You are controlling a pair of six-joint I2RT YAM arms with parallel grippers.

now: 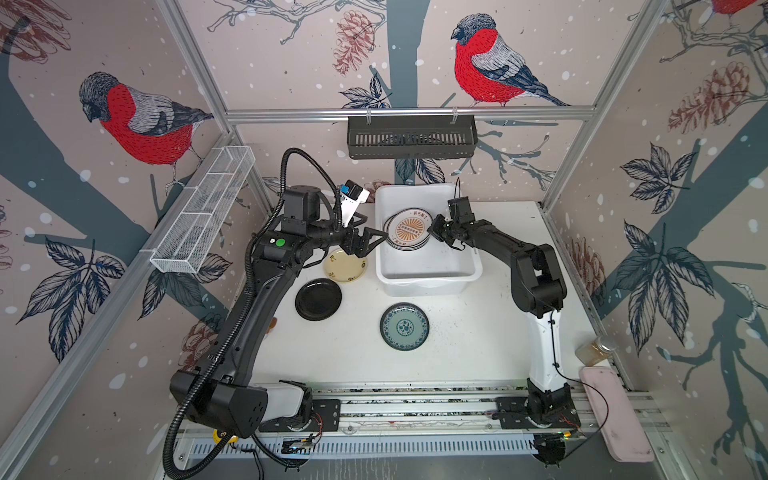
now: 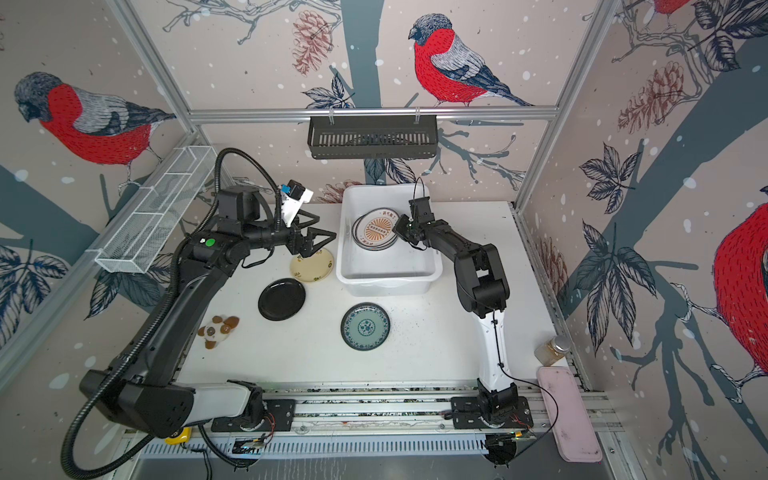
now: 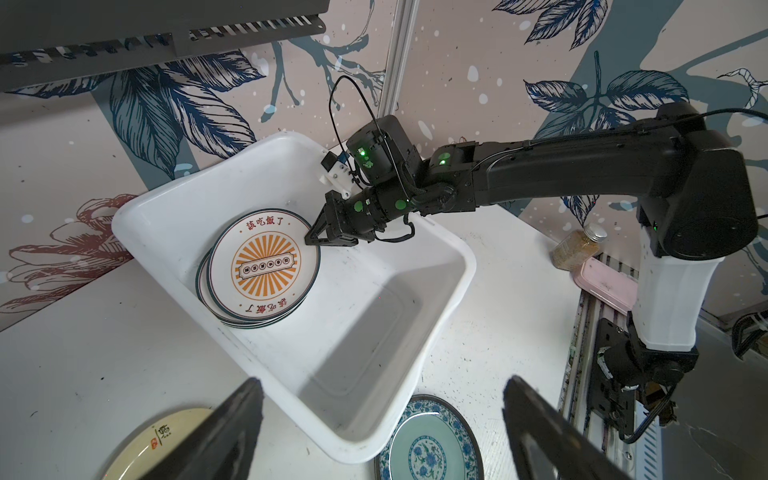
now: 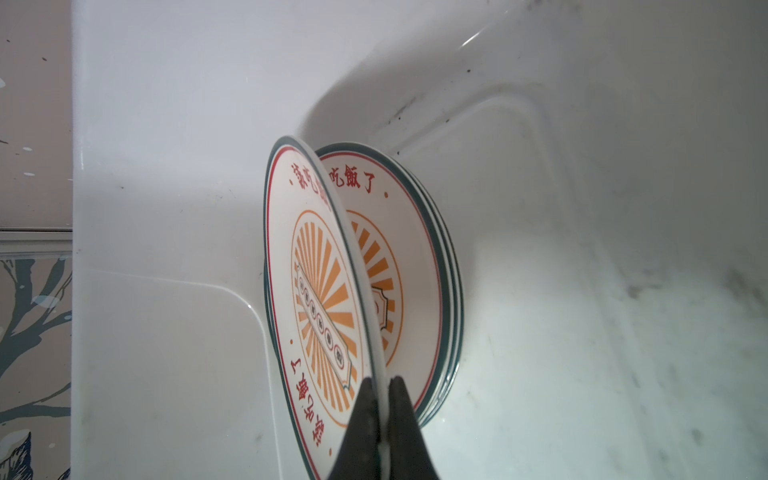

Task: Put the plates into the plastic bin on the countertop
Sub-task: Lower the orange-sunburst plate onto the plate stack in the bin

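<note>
The white plastic bin (image 1: 428, 282) (image 2: 388, 282) stands at the back of the countertop (image 1: 457, 332). My right gripper (image 1: 434, 232) (image 3: 309, 240) (image 4: 384, 382) is shut on the rim of a sunburst plate (image 1: 409, 228) (image 4: 316, 291). That plate tilts over a stack of plates (image 4: 415, 257) inside the bin. My left gripper (image 1: 376, 241) (image 3: 382, 382) is open and holds nothing; it hovers by the bin's left rim, above the pale yellow plate (image 1: 345, 268) (image 3: 166, 436). The black plate (image 1: 318, 299) and the teal plate (image 1: 404, 326) (image 3: 428, 449) lie flat on the countertop in front.
A black slotted rack (image 1: 411, 137) hangs on the back rail and a white wire-mesh basket (image 1: 203, 212) on the left rail. A jar (image 1: 594, 349) and a pink tray (image 1: 615, 415) sit at the right edge. A small brown toy (image 2: 216, 330) lies near the left arm.
</note>
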